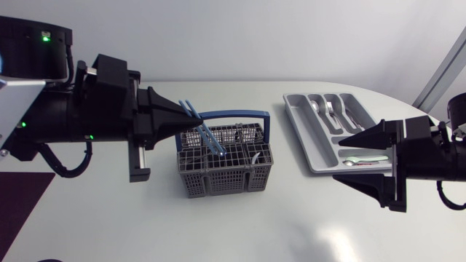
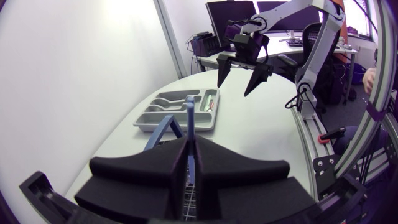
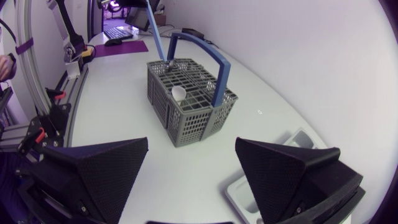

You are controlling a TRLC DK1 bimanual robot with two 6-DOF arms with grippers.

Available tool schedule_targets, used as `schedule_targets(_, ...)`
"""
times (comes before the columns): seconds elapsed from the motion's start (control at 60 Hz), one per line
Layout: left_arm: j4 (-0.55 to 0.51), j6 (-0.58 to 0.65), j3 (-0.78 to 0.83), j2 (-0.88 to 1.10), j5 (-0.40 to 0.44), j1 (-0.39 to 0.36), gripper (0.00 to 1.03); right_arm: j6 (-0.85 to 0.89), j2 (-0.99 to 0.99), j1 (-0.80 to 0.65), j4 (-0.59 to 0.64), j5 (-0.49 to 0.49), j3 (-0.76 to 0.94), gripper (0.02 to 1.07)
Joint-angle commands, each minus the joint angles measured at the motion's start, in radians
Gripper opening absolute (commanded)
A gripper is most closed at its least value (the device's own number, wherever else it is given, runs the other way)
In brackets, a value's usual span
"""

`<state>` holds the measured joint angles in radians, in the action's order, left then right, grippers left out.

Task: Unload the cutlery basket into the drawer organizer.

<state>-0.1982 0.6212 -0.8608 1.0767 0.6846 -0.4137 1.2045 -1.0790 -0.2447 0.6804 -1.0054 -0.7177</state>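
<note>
Left gripper (image 1: 191,111) clamps blue utensil (image 1: 209,135), tip in basket (image 1: 226,183); right gripper (image 1: 341,159) gapes

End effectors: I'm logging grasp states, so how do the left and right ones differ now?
Left end effector is shut on a blue-handled utensil; right end effector is open and empty. Left is at the cutlery basket, right at the drawer organizer. Both are matte black.

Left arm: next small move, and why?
Probably a straight lift. The left tool is shut on the blue utensil, whose lower end appears to sit inside the basket. It likely has to clear the rim before any carry toward the organizer.
</note>
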Motion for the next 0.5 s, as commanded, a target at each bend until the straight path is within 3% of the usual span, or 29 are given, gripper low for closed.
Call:
schedule_targets(0.0,-0.023,-0.002,-0.05,-0.02,0.013,-0.01,0.03,-0.045,0.022,0.021,0.028,-0.039,-0.035,1.03)
schedule_targets(0.233,-0.107,-0.012,-0.133,-0.018,0.016,-0.033,0.03,-0.137,0.037,0.133,0.025,-0.062,-0.065,1.03)
schedule_targets(0.483,-0.106,-0.069,-0.167,0.054,0.059,-0.091,0.03,-0.232,-0.012,0.251,-0.012,-0.088,-0.095,1.03)
